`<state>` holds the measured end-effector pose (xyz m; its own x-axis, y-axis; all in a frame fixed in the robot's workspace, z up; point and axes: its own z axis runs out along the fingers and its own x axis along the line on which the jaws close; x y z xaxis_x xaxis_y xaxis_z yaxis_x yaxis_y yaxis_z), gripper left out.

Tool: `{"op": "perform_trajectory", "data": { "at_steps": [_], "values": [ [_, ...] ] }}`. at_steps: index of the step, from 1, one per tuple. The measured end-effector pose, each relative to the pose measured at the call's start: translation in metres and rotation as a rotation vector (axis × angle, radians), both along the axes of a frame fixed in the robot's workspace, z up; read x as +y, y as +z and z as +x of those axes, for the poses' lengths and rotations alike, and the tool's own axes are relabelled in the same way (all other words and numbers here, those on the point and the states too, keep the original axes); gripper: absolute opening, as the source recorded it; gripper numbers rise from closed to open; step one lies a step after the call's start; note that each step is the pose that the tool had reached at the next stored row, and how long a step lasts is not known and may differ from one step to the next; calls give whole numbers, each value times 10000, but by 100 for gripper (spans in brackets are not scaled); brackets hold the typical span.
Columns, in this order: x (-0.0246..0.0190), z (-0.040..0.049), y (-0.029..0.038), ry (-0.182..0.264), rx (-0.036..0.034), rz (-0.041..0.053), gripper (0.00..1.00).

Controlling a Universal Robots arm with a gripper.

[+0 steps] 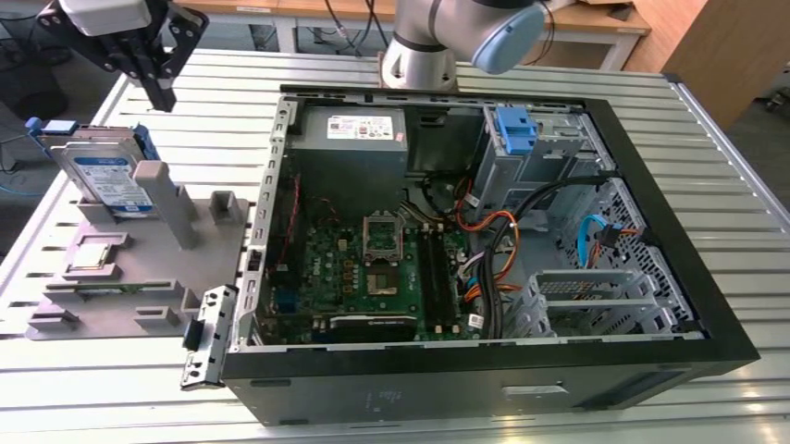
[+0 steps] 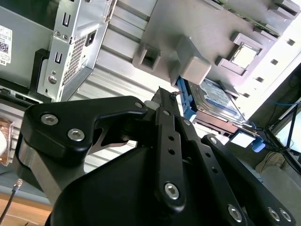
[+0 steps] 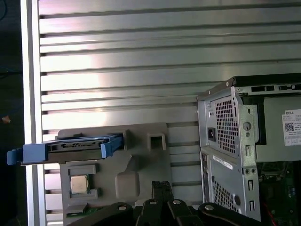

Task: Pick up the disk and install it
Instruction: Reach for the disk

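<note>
The disk (image 1: 109, 178) stands on edge in a slot of the grey fixture (image 1: 136, 287) at the exterior view's left, its white and blue label facing out and blue rails along its sides. My gripper (image 1: 162, 96) hangs above and a little behind it, apart from it, fingers shut with nothing between them. In the first wrist view the disk (image 3: 70, 148) shows edge-on beyond the closed gripper (image 3: 162, 186). In the second wrist view the gripper (image 2: 164, 92) points toward the disk (image 2: 217, 97).
An open computer case (image 1: 642, 166) lies on the slatted metal table (image 1: 741, 185), with a motherboard (image 1: 370, 268), a grey power supply (image 1: 351, 129), a blue caddy (image 1: 516, 129) and loose cables inside. A processor chip (image 1: 99, 252) sits in the fixture.
</note>
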<state>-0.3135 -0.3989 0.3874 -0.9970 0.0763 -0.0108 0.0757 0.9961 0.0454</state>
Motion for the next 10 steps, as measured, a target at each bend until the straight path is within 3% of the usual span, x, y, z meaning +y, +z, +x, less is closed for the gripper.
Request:
{"op": "perform_trajectory", "data": {
  "at_steps": [10],
  "values": [
    [0, -37, 0, 0, -1, 0, 11]
  ]
}}
